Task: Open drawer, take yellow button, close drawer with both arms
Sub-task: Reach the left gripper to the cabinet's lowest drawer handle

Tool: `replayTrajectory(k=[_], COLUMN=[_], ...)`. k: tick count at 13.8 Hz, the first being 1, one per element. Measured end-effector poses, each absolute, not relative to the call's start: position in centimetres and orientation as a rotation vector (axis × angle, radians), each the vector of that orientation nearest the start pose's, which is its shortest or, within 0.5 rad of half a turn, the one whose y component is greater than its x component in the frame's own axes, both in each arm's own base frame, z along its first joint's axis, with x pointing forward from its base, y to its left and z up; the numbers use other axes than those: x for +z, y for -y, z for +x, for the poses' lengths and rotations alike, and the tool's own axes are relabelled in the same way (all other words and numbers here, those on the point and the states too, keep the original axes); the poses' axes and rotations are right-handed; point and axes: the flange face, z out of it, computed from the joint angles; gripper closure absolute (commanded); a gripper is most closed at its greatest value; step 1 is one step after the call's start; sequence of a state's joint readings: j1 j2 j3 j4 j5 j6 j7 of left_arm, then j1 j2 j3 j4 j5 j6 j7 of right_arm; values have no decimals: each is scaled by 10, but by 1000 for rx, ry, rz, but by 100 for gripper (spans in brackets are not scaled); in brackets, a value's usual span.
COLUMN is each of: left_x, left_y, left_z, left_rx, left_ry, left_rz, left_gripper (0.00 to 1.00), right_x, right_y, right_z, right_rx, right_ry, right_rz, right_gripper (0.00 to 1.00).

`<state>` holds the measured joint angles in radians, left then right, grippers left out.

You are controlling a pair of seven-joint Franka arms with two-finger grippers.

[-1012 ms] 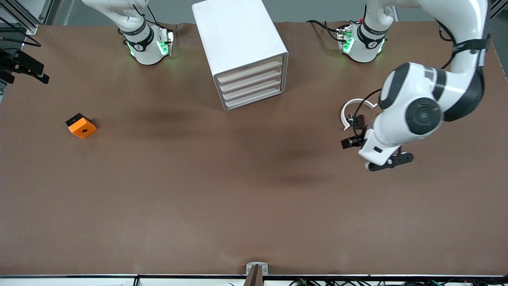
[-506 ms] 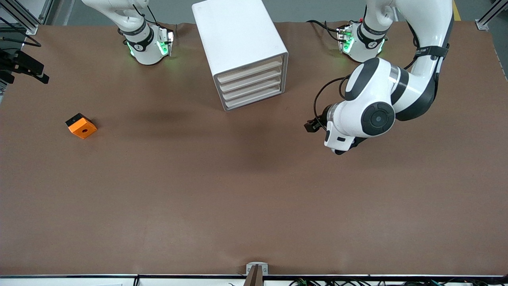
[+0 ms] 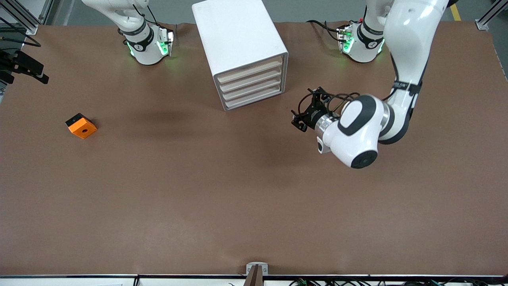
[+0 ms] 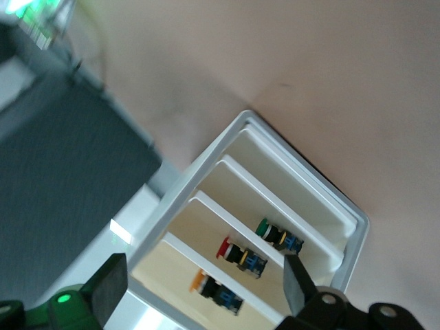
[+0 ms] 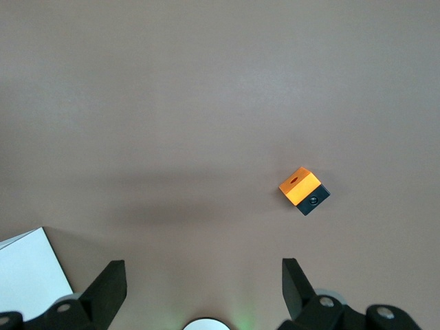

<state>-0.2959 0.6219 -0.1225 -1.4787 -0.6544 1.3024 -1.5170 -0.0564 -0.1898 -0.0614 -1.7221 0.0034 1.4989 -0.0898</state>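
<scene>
Plainly, the main risk is the wrong drawer: the white cabinet [image 3: 234,31] has four cream fronts alike, stacked close. A finger set slightly too high or low would catch a neighbouring tray. The cabinet stands loose on the table [image 3: 198,198], at the edge where the robots' bases are and between them. We judge that a pull on one drawer with nothing bracing the cabinet could drag the whole thing along.

The left gripper [image 4: 204,268] hovers over the table just in front of the drawer fronts, its fingers [image 4: 110,282] spread wide and holding nothing. The right gripper [image 5: 201,271] waits above the table toward the right arm's end, also spread and empty, with the orange block [image 3: 81,126] below it. That block shares the button's colour and could be taken for it.

The button [image 4: 214,291] is tiny, with an orange-yellow cap, a black middle and a blue-grey base. It lies on its side in what we take to be the top drawer [image 3: 250,66]. A red-capped button [image 4: 237,253] and a green-capped button [image 4: 275,235] lie in the trays below. Something so small and round could easily roll or slip from a pinch.
</scene>
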Motion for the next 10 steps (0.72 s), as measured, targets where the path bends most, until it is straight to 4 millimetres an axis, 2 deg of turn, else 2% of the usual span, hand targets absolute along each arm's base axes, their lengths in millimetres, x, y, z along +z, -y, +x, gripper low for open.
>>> replayTrajectory(k=[3, 7, 8, 9, 10], left_x=[260, 227, 222, 219, 217], left_y=[301, 306, 310, 316, 324], left_z=[542, 526, 522, 517, 513], left_rx=[1578, 1595, 1590, 1582, 1579], left_ry=[1517, 1497, 1487, 1477, 1465], left_rz=[-1692, -1284, -1218, -1167, -1127], left_gripper=[0, 0, 9, 27, 35], right_x=[647, 649, 649, 649, 649], right_y=[60, 59, 59, 59, 59], right_z=[483, 482, 482, 482, 482], right_rx=[43, 36, 36, 36, 36], right_ry=[-41, -40, -40, -40, -40], right_rz=[-3123, -3124, -3124, -3124, -3124], right_gripper=[0, 0, 0, 0, 0])
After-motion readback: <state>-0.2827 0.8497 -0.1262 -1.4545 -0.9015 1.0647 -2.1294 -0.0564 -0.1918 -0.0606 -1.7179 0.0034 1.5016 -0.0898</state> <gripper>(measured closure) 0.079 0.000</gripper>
